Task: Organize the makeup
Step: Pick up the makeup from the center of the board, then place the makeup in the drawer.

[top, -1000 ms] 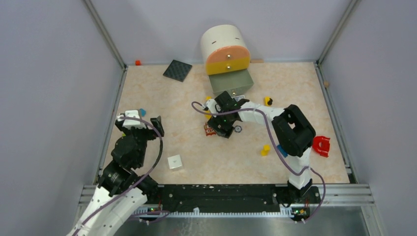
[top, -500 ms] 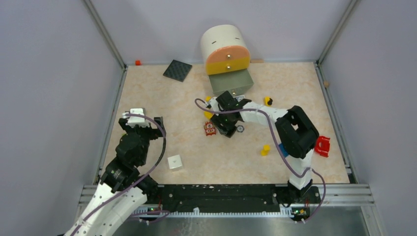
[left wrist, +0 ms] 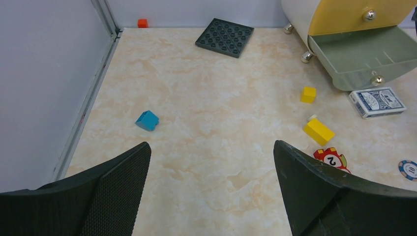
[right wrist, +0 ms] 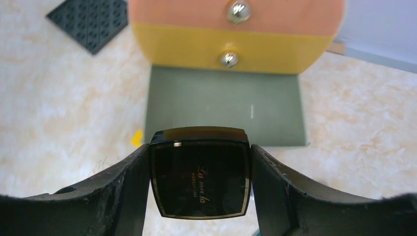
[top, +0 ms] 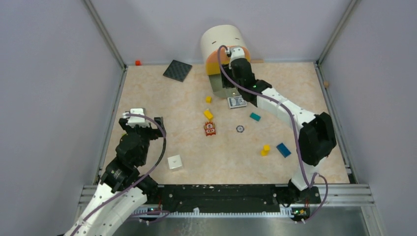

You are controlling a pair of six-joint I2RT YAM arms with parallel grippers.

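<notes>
The black square compact (right wrist: 199,179), with gold lettering on its lid, is gripped by its sides between my right gripper's (right wrist: 199,184) fingers. It hangs just above the near edge of the open green drawer (right wrist: 226,105). In the top view my right gripper (top: 232,84) is at the drawer unit (top: 223,42) at the back of the table. My left gripper (left wrist: 211,187) is open and empty over bare table at the left (top: 145,122). No brush, pencils, metal tool or pouch shows.
A blue-backed card deck (top: 236,102) lies in front of the drawer. Yellow blocks (top: 209,114), a red number tile (top: 210,129), a chip (top: 240,129), teal (top: 254,116) and blue (top: 282,150) blocks and a white cube (top: 174,162) are scattered. A black studded plate (top: 177,70) lies at the back left.
My right arm has swung from the table's middle back to the drawer unit, carrying the compact. The left arm shifted slightly, then stayed still.
</notes>
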